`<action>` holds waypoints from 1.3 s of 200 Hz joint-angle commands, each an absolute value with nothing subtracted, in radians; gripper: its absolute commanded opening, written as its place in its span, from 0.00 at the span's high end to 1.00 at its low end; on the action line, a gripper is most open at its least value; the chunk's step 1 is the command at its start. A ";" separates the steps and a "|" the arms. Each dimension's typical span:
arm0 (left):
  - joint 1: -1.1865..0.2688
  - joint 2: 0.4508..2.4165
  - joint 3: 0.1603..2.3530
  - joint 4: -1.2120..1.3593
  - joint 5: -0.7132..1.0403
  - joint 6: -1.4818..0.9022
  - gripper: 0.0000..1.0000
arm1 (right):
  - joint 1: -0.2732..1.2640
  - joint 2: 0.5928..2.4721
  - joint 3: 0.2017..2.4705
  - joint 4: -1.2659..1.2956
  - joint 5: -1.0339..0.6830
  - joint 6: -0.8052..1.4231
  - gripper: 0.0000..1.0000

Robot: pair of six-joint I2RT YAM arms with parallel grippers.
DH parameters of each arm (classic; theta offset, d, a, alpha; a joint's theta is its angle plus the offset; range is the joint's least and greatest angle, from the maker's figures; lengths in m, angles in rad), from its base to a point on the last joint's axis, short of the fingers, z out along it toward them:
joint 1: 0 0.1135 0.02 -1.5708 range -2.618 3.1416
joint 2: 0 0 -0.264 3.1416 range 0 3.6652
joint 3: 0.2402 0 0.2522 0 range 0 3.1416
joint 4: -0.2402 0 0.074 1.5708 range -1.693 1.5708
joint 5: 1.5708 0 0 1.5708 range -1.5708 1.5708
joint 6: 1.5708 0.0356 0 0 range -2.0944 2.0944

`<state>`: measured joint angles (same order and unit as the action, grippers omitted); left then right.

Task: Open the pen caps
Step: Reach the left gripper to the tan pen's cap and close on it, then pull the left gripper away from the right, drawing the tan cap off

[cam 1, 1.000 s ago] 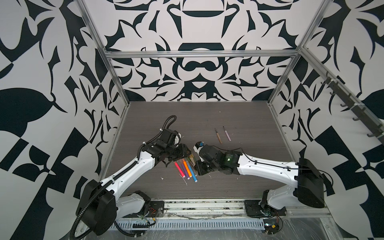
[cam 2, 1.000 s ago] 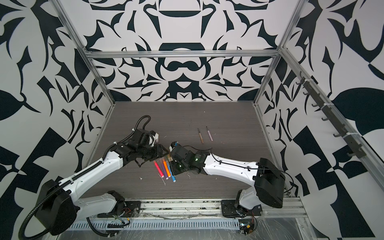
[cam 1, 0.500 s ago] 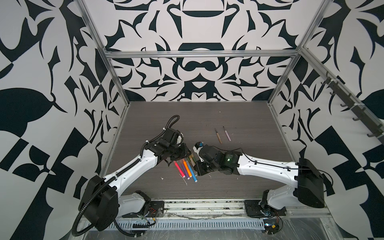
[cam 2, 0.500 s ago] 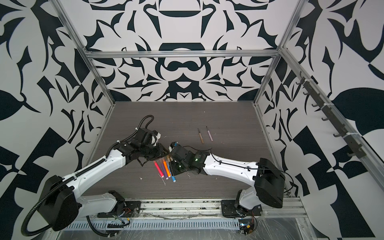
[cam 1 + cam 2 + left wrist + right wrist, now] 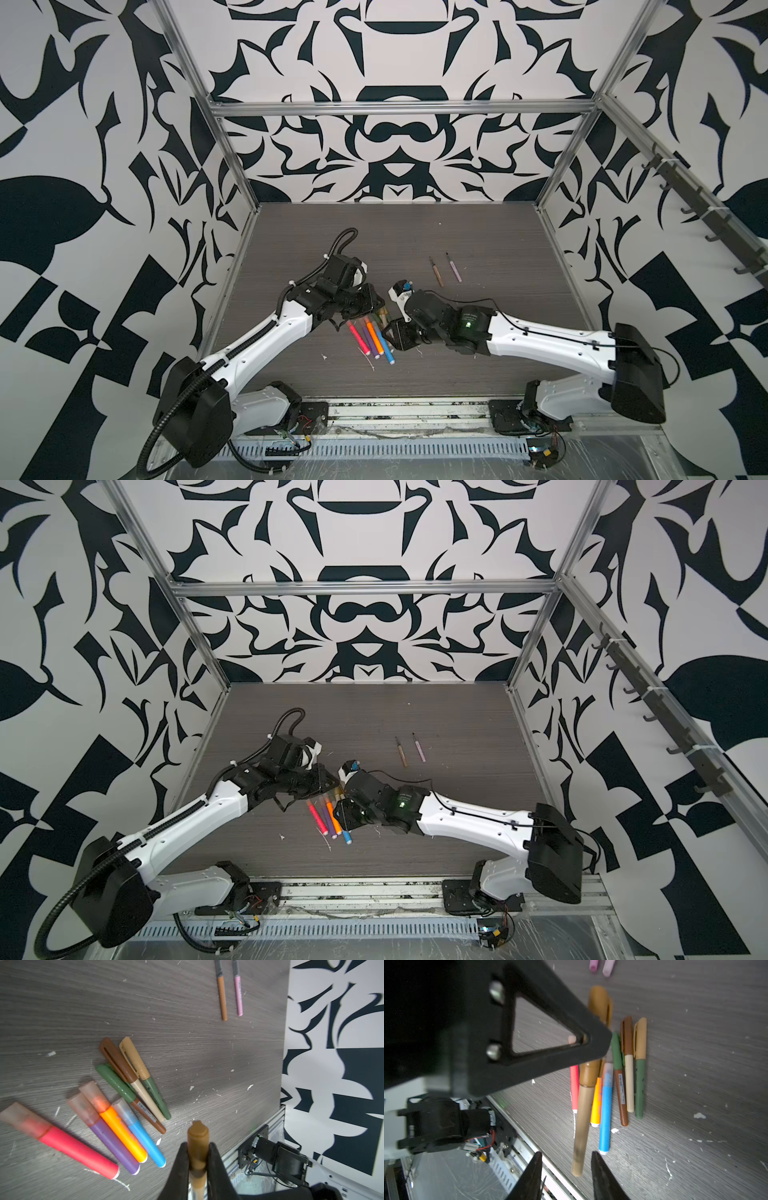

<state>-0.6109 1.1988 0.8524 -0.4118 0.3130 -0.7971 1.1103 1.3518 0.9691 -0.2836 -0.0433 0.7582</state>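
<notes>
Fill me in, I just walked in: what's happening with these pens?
The left claw is shut on an ochre pen near its cap, which is still on. The right claw stands open around the barrel's tail, not gripping. Seven capped pens lie on the table; two uncapped ones lie farther back.

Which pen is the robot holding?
The mustard-brown pen. It is the only one pinched in the left gripper; the other pens all lie loose on the table.

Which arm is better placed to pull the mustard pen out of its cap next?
Probably right. The left tool is shut on the mustard pen at its cap, and the right tool is open with the pen's free end between its fingers.
</notes>
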 commanded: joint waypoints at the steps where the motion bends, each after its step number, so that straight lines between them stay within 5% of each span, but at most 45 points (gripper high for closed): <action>1: -0.612 1.165 0.877 -0.421 0.337 -0.825 1.00 | 1.115 1.334 0.964 -0.218 0.003 0.772 0.59; 67: -0.612 1.106 0.893 -0.418 0.360 -0.864 1.00 | 1.114 1.400 0.982 -0.190 -0.017 0.790 0.66; 99: -0.612 1.094 0.892 -0.420 0.362 -0.868 1.00 | 1.115 1.405 0.982 -0.188 -0.017 0.790 1.00; 109: -0.612 1.095 0.891 -0.420 0.362 -0.868 0.99 | 1.115 1.404 0.982 -0.192 -0.019 0.791 1.00; 142: -0.612 1.095 0.891 -0.417 0.353 -0.867 0.64 | 1.114 1.414 0.994 -0.198 -0.043 0.781 1.00; 223: -0.614 1.130 0.884 -0.403 0.379 -0.868 0.53 | 1.115 1.416 1.000 -0.193 -0.060 0.766 1.00; 237: -0.615 1.143 0.883 -0.396 0.389 -0.870 0.55 | 1.114 1.413 1.002 -0.193 -0.063 0.765 1.00; 260: -0.617 1.145 0.876 -0.381 0.390 -0.875 0.85 | 1.115 1.411 1.001 -0.198 -0.060 0.764 1.00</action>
<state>-0.6121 1.1404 0.8696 -0.4046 0.3729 -0.8631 1.1152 1.4216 0.9695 -0.2085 -0.0593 0.7826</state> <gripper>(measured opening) 0.279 0.125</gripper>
